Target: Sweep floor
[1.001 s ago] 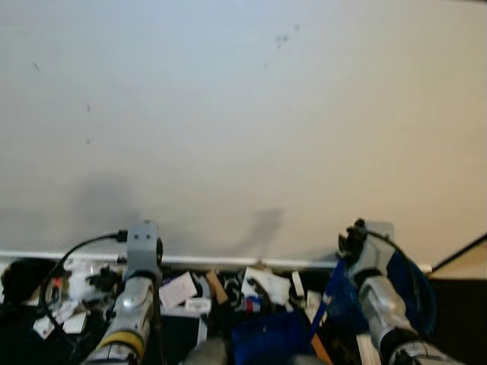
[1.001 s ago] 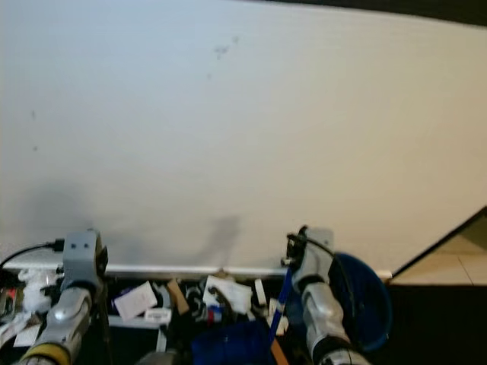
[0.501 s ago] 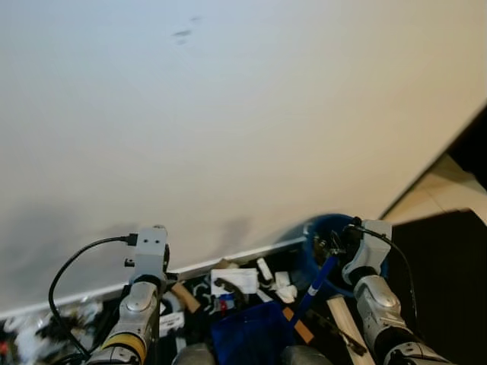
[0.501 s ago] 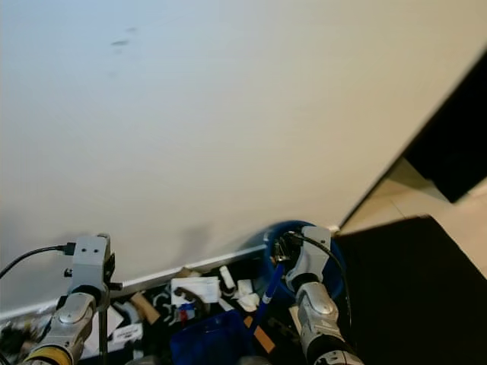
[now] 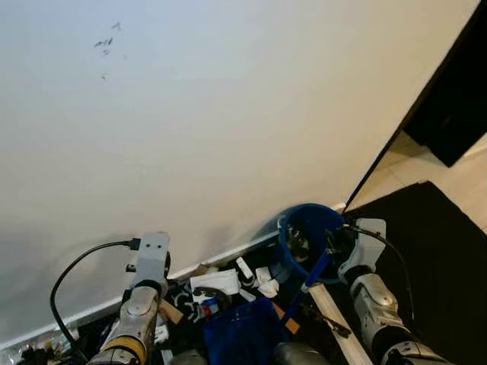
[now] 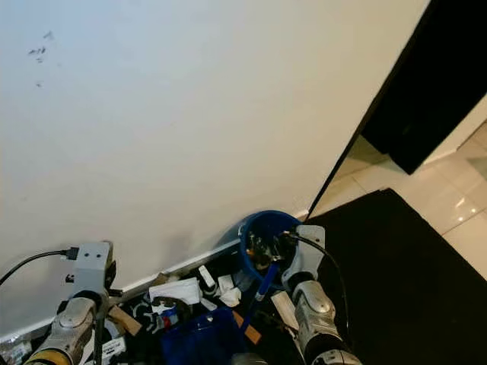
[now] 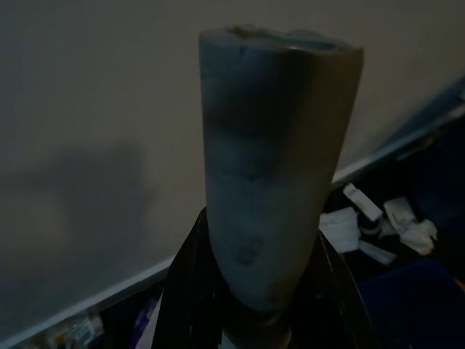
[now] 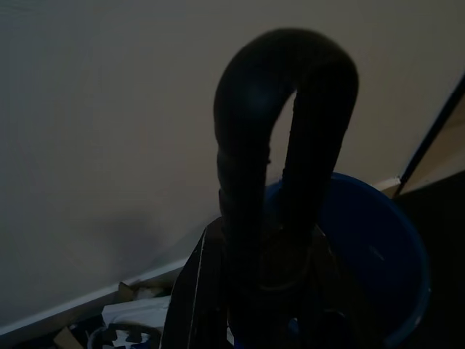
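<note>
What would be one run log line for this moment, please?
left gripper: shut on grey handle | right gripper: shut on black looped handle | blue bucket: by wall

wall (image 5: 228, 114) ahead, baseboard (image 5: 228, 255) along its foot | bucket (image 5: 308, 228) at wall's right end, by the corner | paper scraps (image 5: 228, 281) on floor left of bucket | mat (image 5: 441, 258) right of bucket

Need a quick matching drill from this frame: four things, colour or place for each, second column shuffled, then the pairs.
Things:
1. bucket
2. mat
3. paper scraps
4. cable

Descriptions:
A. black, looping at the left arm's wrist
B. white, littered along the baseboard
C. blue, round, against the wall
D. black, on the tiled floor to the right

Pairs: 1-C, 2-D, 3-B, 4-A
</note>
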